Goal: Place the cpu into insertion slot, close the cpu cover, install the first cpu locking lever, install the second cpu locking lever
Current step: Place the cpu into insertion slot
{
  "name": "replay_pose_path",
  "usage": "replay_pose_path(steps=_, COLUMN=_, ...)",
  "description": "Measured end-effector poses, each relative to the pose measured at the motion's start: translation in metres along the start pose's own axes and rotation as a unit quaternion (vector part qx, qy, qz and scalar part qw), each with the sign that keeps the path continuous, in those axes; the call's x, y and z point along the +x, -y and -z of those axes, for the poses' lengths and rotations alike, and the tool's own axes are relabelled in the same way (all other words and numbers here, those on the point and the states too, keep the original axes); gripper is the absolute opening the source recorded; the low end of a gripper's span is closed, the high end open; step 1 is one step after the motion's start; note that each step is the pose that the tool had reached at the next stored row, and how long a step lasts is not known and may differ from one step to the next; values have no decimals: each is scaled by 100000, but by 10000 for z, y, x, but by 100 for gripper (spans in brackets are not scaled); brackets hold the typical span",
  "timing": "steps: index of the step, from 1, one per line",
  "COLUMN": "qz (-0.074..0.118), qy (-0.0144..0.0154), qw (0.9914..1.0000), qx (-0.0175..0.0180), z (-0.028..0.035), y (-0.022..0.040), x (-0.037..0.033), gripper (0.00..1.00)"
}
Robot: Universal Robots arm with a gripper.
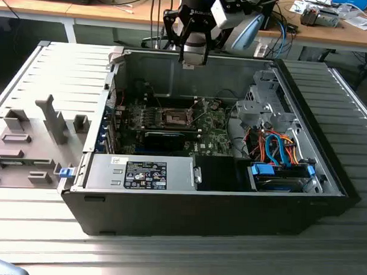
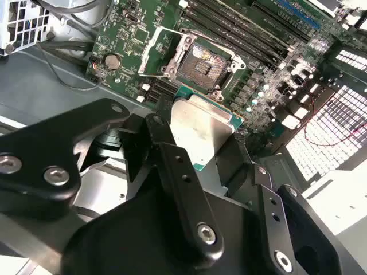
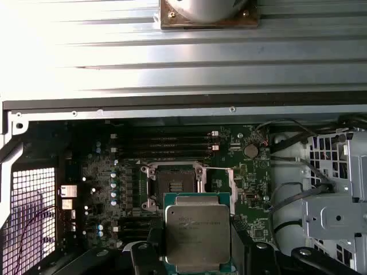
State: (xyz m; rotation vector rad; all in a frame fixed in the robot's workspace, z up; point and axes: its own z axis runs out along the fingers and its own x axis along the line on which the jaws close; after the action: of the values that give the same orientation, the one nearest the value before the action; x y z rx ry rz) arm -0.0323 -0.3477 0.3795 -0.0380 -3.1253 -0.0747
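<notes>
A ribbed grey metal table carried the work, with wooden benches and loose cables behind it. On it lay a black, open-sided computer case. To the exterior view's left of the case was a grey fixture plate with upright holders. Inside the case sat the green motherboard and a grey power supply box along the near wall. A metal drive cage with blue and orange cables sat toward the exterior view's right.

The black gripper hung above the case's far wall, clenched on the cpu, a flat square chip with a silvery-grey metal face and green edge. The chip was pinched by opposite edges between the fingers. That grip probably kept the face level and the underside free for seating. The insertion slot, a square socket with a dark centre and silvery rim, lay bare on the motherboard, apart from the chip. The cpu cover, a silvery windowed frame, appeared swung up beside the socket, leaving it open to receive the chip. Nothing was seated yet.
</notes>
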Motion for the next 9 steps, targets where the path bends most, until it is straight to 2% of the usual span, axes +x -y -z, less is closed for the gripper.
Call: replay_pose_path(steps=9, qz=9, qy=5, qw=100000, qx=-2, z=-8, y=0, x=14, gripper=55)
